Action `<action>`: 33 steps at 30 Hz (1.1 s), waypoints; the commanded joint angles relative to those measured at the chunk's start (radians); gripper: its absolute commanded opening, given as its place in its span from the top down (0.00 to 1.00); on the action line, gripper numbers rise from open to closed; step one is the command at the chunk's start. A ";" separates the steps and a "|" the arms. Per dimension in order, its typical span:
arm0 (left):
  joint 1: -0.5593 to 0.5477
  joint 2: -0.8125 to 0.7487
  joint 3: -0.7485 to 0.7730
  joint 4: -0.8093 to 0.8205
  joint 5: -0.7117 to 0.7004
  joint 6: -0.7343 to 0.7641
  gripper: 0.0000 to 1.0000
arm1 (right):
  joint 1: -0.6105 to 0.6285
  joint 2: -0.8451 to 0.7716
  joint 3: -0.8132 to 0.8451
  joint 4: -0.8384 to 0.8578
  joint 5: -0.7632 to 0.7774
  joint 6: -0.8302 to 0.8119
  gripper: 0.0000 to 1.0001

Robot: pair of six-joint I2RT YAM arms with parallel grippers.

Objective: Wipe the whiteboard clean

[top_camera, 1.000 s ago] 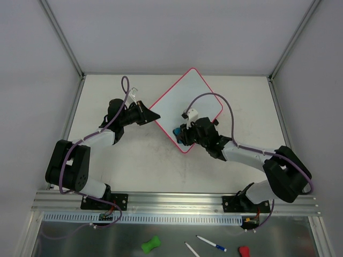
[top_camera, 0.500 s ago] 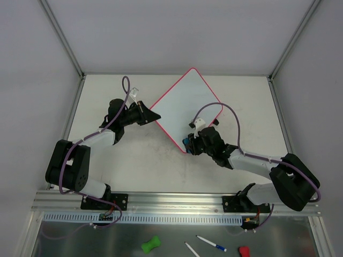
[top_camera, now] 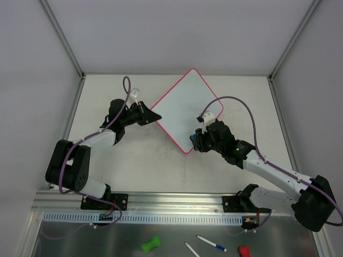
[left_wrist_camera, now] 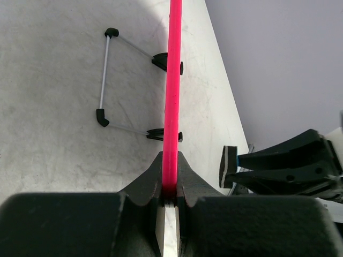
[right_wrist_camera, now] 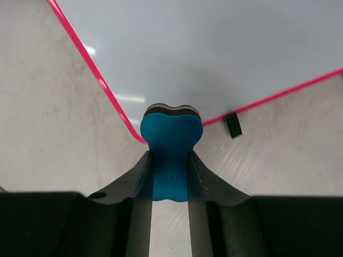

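The whiteboard (top_camera: 185, 107) is held up as a diamond above the table, white with a pink-red rim, with no marks that I can see. My left gripper (top_camera: 154, 117) is shut on its left corner; the left wrist view shows the rim (left_wrist_camera: 172, 96) edge-on between the jaws. My right gripper (top_camera: 194, 140) is shut on a blue eraser (right_wrist_camera: 171, 136) with a dark pad, at the board's near corner (right_wrist_camera: 140, 138). The board's face (right_wrist_camera: 214, 48) fills the upper right wrist view.
A wire stand with two black clips (left_wrist_camera: 167, 61) sits under the board. A black clip (right_wrist_camera: 232, 124) shows at the board's near right edge. A green toy (top_camera: 150, 244), pens (top_camera: 211, 243) and a red object (top_camera: 244, 250) lie in the near tray.
My right gripper has slid with the eraser down and to the right across the board, from near its lower left edge to the near corner. The left gripper has not moved.
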 commanded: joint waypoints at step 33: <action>-0.022 -0.002 0.000 -0.061 0.029 0.000 0.91 | 0.010 -0.041 -0.191 -0.206 0.000 0.151 0.22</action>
